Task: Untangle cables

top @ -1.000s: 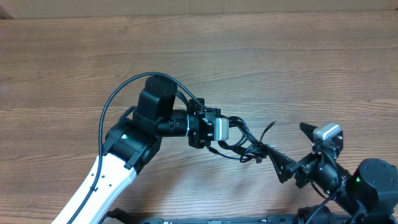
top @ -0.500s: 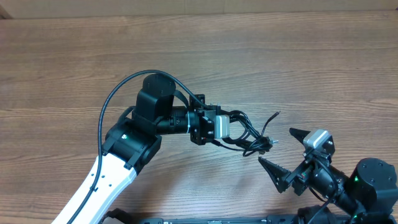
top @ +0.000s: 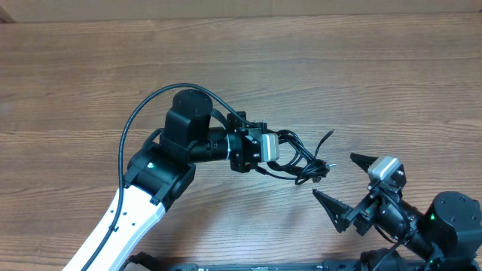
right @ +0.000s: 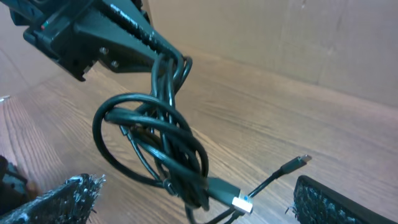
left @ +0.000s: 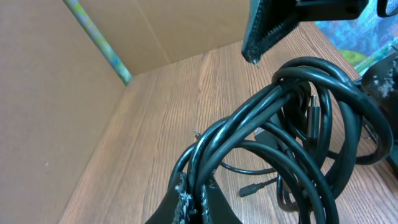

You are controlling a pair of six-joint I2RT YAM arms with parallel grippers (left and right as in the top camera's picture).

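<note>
Holding the cables (top: 303, 163) as one knotted bundle, hanging over the table (top: 361, 68) near centre, at 3 o'clock of my L gripper (top: 280, 153), which is pinched tight on several strands. My R gripper (top: 345, 183) sits at 4 o'clock of the knot, jaws spread wide, empty. A loose plug end (top: 329, 136) sticks out toward 1 o'clock. Best move, I reckon: keep L firm, take that free end w/ R & draw it out slowly, no yanking.

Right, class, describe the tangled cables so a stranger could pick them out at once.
On the wooden table, find the white left arm. Its shut claw holds a knot of thin black cables, looped together, unlike the single thick wire arching over that arm.
</note>
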